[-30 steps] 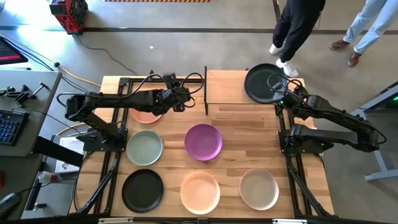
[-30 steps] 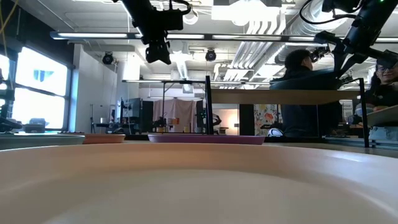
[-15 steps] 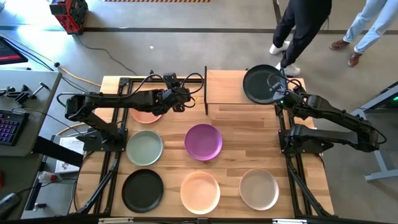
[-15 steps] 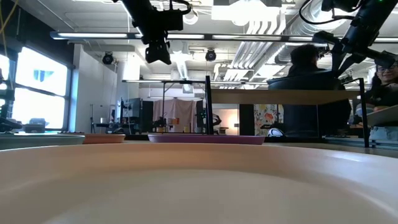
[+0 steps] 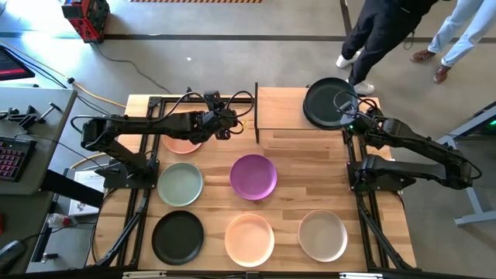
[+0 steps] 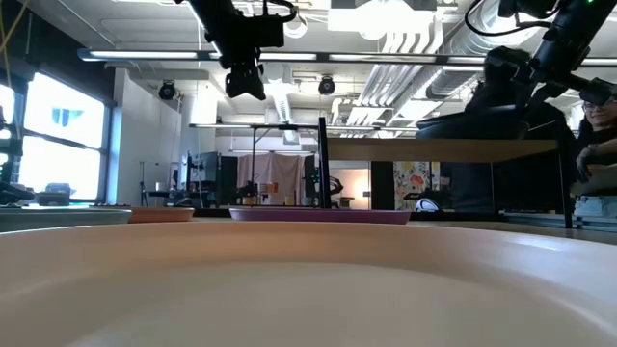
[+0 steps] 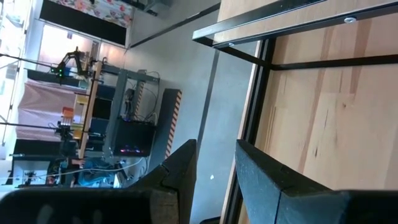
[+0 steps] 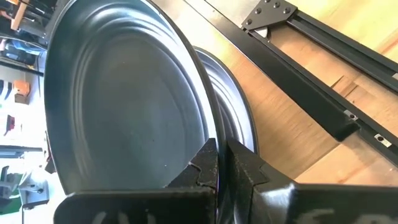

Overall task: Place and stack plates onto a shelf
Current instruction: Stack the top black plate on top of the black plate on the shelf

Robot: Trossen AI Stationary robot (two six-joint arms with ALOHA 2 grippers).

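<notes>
Right gripper point(image 5: 346, 118): clenched on the rim of a round dark grey plate point(image 5: 326, 104), held above the right end of the shelf; fingers point(image 8: 239, 165) pinch the plate edge.
Second dark plate point(image 8: 239, 134): lies directly beneath the held one, on the shelf board, seen in the right wrist view.
Shelf point(image 5: 283, 108): small light-wood rectangular board on thin black posts, at the far edge of the big wooden table point(image 5: 298, 194); its left half is bare.
Left gripper point(image 5: 226, 127): hangs above the table just left of the shelf's left end; fingers point(image 7: 261, 171) slightly parted, grasping nothing.
Peach-pink plate point(image 5: 180, 144): on the table, partly under the left arm.
Sage green plate point(image 5: 180, 184): left side, middle row.
Purple plate point(image 5: 253, 176): centre of the table.
Black plate point(image 5: 177, 237): near left.
Second peach-pink plate point(image 5: 249, 239): near centre.
Beige plate point(image 5: 322, 235): near right.
People point(image 5: 380, 35): legs on the floor beyond the table's far right corner.
</notes>
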